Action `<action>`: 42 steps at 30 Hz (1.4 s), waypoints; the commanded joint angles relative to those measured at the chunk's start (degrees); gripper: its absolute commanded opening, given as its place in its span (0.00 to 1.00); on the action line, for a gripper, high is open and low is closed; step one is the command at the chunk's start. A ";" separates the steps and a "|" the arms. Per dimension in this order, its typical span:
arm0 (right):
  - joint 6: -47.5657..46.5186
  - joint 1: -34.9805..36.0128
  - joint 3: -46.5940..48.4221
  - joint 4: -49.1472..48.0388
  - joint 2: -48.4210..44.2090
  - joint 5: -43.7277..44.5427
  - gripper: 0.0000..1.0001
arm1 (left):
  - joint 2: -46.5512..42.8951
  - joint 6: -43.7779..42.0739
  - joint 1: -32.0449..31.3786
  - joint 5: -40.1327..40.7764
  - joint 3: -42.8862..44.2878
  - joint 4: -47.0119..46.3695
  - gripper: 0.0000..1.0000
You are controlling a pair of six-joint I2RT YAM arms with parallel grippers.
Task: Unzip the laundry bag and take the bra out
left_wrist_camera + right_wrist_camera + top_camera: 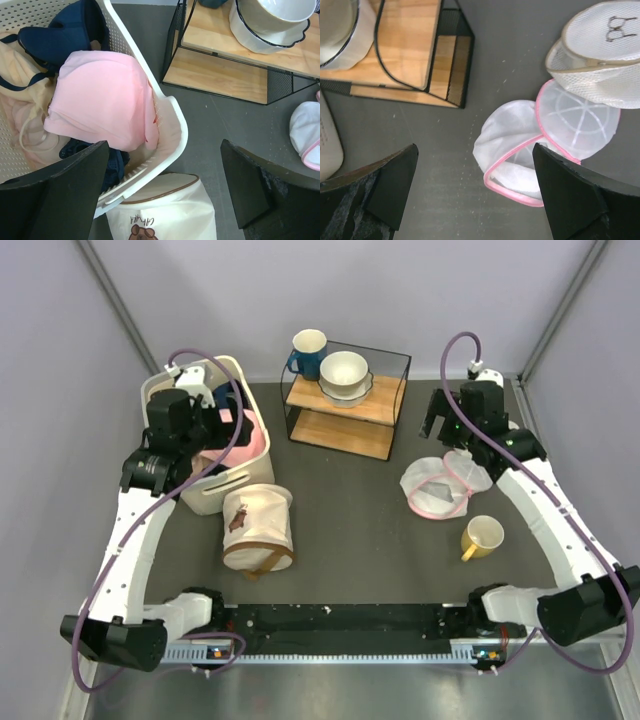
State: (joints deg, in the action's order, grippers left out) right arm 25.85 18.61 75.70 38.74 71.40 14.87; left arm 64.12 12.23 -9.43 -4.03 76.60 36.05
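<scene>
One laundry bag (170,205) shows upside-down, unreadable lettering (142,220) above bear mark (142,233).

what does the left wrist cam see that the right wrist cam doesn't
Only left wrist: the pink garment and navy garment in the basket, and the laundry bag with its bear mark. Only right wrist: a white mesh pouch printed with a bra symbol. Both: the wooden shelf, the pink-rimmed pouch, the dark table.
</scene>
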 commanded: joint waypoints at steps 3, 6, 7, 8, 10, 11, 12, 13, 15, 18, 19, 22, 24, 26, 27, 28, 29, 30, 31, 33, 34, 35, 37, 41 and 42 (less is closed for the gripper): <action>-3.17 0.20 -3.36 -7.71 -3.80 -11.43 0.99 | -1.72 -2.82 0.11 -0.20 1.79 2.25 0.99; -2.30 2.56 -6.26 -10.52 -4.25 -14.34 0.99 | -0.92 -2.30 0.11 5.33 3.56 6.12 0.99; -2.03 4.48 -6.79 -10.88 -4.16 -14.61 0.99 | -0.92 -1.78 0.11 6.48 3.56 6.57 0.99; -2.03 5.81 -7.58 -11.40 -4.07 -14.61 0.99 | -1.53 -1.51 0.11 7.45 3.30 6.92 0.99; -1.41 8.27 -8.46 -12.37 -3.63 -16.52 0.99 | -2.41 -0.46 0.11 8.25 2.68 7.01 0.99; -1.24 11.24 -9.60 -13.94 -3.55 -16.80 0.99 | -3.29 0.07 0.11 8.86 2.51 7.01 0.99; -1.15 12.49 -10.13 -14.65 -3.37 -16.98 0.99 | -3.82 0.51 0.11 9.65 2.24 6.93 0.99; -0.97 13.89 -10.48 -15.44 -2.93 -18.55 0.99 | -4.26 0.69 0.11 9.74 1.28 6.49 0.99; -0.80 17.32 -11.71 -17.64 -2.49 -19.53 0.99 | -5.49 1.13 0.11 9.83 0.05 5.35 0.99; -1.32 22.07 -13.91 -21.93 -1.52 -23.21 0.99 | -5.93 1.22 0.11 7.91 -0.92 4.99 0.99; -1.32 23.21 -14.44 -22.91 -1.00 -23.92 0.99 | -5.85 1.39 0.11 7.38 -1.36 4.90 0.99; -2.38 27.08 -15.67 -26.87 1.02 -27.87 0.99 | -5.93 2.10 0.11 6.32 -2.76 4.82 0.99; -4.30 29.19 -16.11 -28.54 2.51 -31.98 0.99 | -6.28 2.62 0.11 6.06 -3.56 4.38 0.99; -6.67 30.60 -15.94 -30.74 3.65 -35.86 0.99 | -6.72 2.80 0.11 5.44 -4.79 3.68 0.99; -9.90 33.22 -15.33 -30.74 5.14 -38.66 0.99 | -6.72 2.80 0.11 5.35 -5.14 3.76 0.99; -11.94 34.55 -13.67 -29.35 6.03 -39.21 0.99 | -6.72 2.97 0.11 5.18 -5.32 3.67 0.99; -13.96 36.39 -12.78 -28.12 6.91 -39.31 0.99 | -6.64 2.89 0.11 5.18 -5.32 3.59 0.99; -17.37 39.45 -11.81 -27.15 9.09 -38.00 0.99 | -6.64 2.89 0.11 5.18 -5.41 3.67 0.99; -18.71 41.14 -10.24 -26.10 10.07 -37.29 0.99 | -6.46 3.06 0.11 5.26 -5.58 3.50 0.99; -21.36 43.25 -9.44 -26.43 12.87 -34.92 0.98 | -6.37 3.06 0.11 5.35 -5.67 2.89 0.99; -21.71 44.92 -8.65 -27.22 13.85 -34.30 0.98 | -6.29 2.98 0.11 5.44 -5.67 2.88 0.99; -22.41 45.63 -8.29 -27.49 14.82 -33.86 0.97 | -6.20 2.98 0.11 5.53 -5.58 2.88 0.99; -22.51 47.03 -8.37 -30.89 17.02 -32.63 0.95 | -5.93 2.71 0.11 5.53 -5.49 2.71 0.99; -19.97 47.57 -9.95 -38.27 19.92 -26.85 0.73 | -5.32 2.53 0.11 5.35 -6.72 2.27 0.99; -19.44 47.57 -10.39 -38.30 20.36 -25.43 0.63 | -5.41 2.71 0.11 5.35 -7.07 2.01 0.99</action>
State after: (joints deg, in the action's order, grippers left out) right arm 5.89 65.71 64.62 9.13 90.17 -16.93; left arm 58.52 14.85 -9.43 1.76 70.81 41.39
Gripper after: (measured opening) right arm 0.773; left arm 0.990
